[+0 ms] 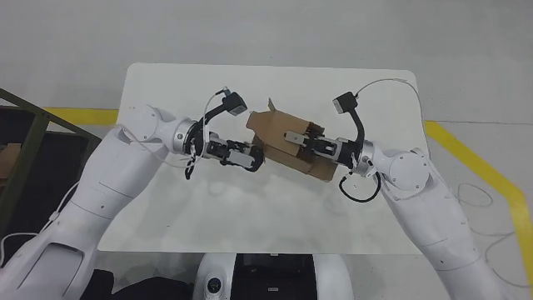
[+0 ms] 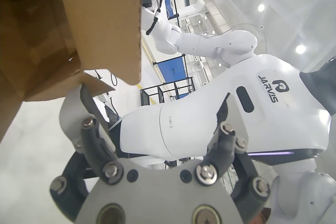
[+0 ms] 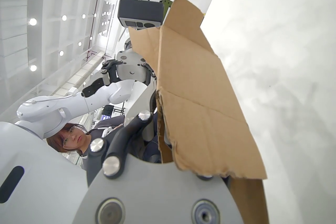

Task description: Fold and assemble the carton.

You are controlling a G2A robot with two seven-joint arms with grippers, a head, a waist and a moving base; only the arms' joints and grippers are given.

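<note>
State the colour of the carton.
The carton is plain brown cardboard, shown best in the right wrist view.

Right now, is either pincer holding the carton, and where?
Left pincer: open, holding nothing. Right pincer sits at the carton flap edge; it is shut and holding the carton.

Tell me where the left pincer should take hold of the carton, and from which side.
Probably best: take the long hanging flap at the open end of the carton, near its free edge. Come from the robot's left, edge-on: the card is thin, that end faces the open left pincer, and the right pincer holds the far end.
</note>
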